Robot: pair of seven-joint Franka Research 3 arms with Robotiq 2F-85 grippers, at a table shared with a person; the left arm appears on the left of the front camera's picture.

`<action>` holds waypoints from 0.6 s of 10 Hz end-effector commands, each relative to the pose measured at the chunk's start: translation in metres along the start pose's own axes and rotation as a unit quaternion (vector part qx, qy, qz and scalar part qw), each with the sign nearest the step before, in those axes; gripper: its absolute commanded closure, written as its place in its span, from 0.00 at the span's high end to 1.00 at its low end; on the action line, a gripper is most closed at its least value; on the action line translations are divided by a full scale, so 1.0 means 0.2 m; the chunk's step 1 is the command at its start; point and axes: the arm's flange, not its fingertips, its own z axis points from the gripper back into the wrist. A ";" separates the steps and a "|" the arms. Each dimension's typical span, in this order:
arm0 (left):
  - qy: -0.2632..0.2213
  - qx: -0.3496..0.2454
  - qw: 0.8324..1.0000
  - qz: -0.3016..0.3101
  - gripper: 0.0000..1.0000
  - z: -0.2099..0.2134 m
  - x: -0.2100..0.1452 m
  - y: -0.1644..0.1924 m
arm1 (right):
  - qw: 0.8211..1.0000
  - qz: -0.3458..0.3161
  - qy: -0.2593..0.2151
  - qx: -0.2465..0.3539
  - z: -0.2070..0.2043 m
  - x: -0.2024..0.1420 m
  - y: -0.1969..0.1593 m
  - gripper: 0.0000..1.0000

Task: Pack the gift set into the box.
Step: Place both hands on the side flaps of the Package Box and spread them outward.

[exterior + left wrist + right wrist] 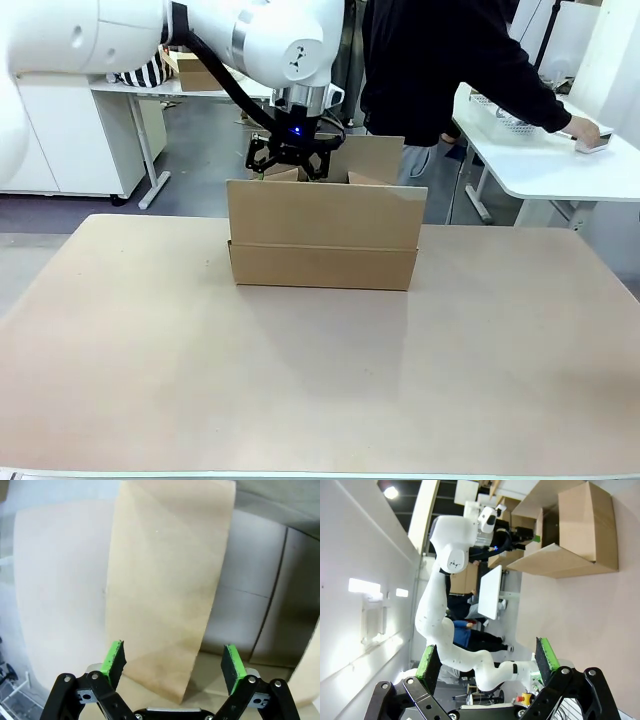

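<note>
Beige tabletop (pixel 320 400): smooth and matte, it is stretching wide under the carton.
Right arm: the black right gripper (pixel 490 660) is holding its green-padded fingers spread wide, gripping nothing, well apart from the carton.
Carton: the large plain brown corrugated cardboard box (pixel 322 240) is sitting mid-table, with its flaps standing open and a crease running along its long side.
Left arm: the black two-finger left gripper (pixel 290 163) is hovering over the open top, with its pads apart and nothing between them.
Background: a dark-sleeved person's hand (pixel 588 132) is reaching across a white rounded table (pixel 540 165).
</note>
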 end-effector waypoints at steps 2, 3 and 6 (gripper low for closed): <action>-0.003 0.062 0.998 0.019 1.00 -0.01 0.04 -0.06 | 1.000 0.014 -0.004 0.010 -0.01 0.02 0.01 1.00; -0.002 0.060 0.998 0.010 1.00 -0.02 0.04 -0.08 | 1.000 0.014 -0.004 0.010 -0.01 0.02 0.01 1.00; 0.001 0.093 0.996 0.011 1.00 -0.08 0.04 -0.12 | 1.000 0.014 -0.004 0.010 -0.01 0.02 0.01 1.00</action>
